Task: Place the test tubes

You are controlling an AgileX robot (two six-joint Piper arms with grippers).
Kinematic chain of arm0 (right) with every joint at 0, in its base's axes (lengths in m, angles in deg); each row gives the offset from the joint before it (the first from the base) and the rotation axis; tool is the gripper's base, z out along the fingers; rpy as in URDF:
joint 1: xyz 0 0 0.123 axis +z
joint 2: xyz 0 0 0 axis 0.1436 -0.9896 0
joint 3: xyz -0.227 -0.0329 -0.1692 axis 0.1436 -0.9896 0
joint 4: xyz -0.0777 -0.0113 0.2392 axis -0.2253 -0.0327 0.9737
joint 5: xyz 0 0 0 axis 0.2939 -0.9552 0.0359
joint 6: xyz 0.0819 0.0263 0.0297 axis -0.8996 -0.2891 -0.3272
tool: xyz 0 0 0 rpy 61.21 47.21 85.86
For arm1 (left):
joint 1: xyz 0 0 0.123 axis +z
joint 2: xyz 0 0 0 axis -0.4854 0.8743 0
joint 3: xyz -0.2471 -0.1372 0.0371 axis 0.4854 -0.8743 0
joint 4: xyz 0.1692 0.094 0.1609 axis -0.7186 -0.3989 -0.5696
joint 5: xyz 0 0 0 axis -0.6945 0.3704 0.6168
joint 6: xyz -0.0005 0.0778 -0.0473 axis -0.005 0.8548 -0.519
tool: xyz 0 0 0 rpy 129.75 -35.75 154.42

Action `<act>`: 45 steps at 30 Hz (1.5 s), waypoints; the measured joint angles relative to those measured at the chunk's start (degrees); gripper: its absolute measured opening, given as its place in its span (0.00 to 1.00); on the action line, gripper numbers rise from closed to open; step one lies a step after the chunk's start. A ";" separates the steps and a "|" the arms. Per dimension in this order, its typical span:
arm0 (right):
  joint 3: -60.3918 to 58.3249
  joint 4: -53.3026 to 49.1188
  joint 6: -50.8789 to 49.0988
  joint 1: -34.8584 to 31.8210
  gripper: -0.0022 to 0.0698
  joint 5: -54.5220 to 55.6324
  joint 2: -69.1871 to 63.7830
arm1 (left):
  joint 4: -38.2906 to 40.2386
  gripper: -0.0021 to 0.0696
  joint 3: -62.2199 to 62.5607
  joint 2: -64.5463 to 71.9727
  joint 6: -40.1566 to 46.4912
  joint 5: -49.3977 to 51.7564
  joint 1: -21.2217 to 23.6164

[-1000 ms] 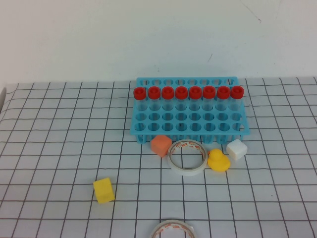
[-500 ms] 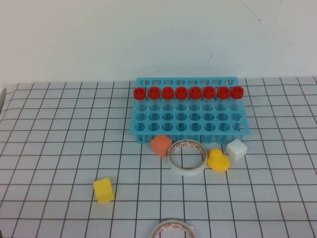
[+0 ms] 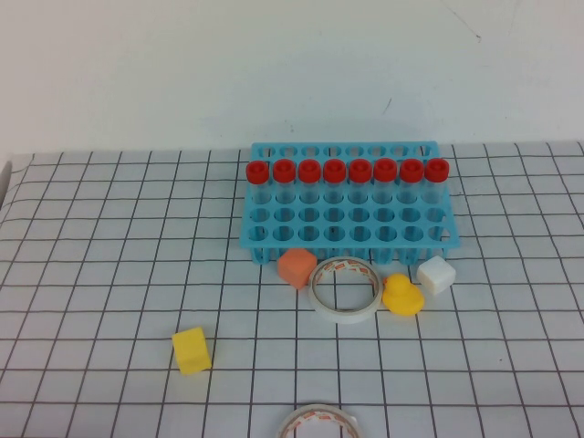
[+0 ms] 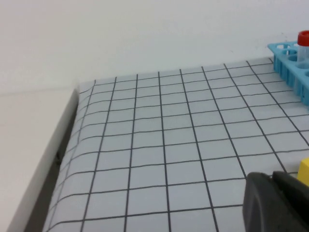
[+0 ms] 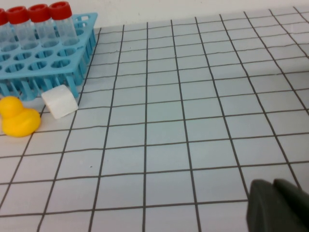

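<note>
On the gridded counter (image 3: 91,274), eight red-capped clear test tubes (image 3: 347,181) are standing in the blue plastic rack (image 3: 351,251); your left gripper (image 4: 274,198) and right gripper (image 5: 276,200) are hovering low at either flank, jaws pressed together. You are best spreading them before descending squarely onto a cap.

Tubes (image 3: 347,175) in rack (image 3: 349,253) — seemingly second row

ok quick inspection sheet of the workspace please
surface: grid mat
job's things: eight red-capped tubes upright in one row of the blue rack
clutter: orange block, tape roll, duck, white block before the rack; yellow block apart; second tape roll at near edge
grippers: left gripper shut, low over the mat's left; right gripper shut, low over its right
cables: nothing seen
surroundings: white wall
</note>
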 joint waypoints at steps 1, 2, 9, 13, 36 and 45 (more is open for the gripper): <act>0.00 0.00 0.00 0.00 0.03 0.00 0.00 | 0.41 0.03 -1.04 0.00 0.73 -1.24 0.00; 0.00 0.00 0.00 0.00 0.03 0.00 0.00 | 1.05 0.03 -1.98 0.00 0.73 -2.17 0.00; 0.00 0.00 0.00 0.00 0.03 0.00 0.00 | 6.04 0.03 -2.91 0.00 7.65 -1.51 0.00; 0.00 0.00 0.00 0.00 0.03 -0.02 0.00 | 6.92 0.03 -2.91 0.00 10.61 0.59 1.52; 0.00 0.00 0.00 0.00 0.03 -0.02 0.00 | 8.74 0.03 -2.80 0.00 11.46 4.55 2.26; 0.00 0.00 0.00 0.00 0.03 -0.02 0.00 | 8.91 0.03 -2.80 0.00 11.46 4.65 2.26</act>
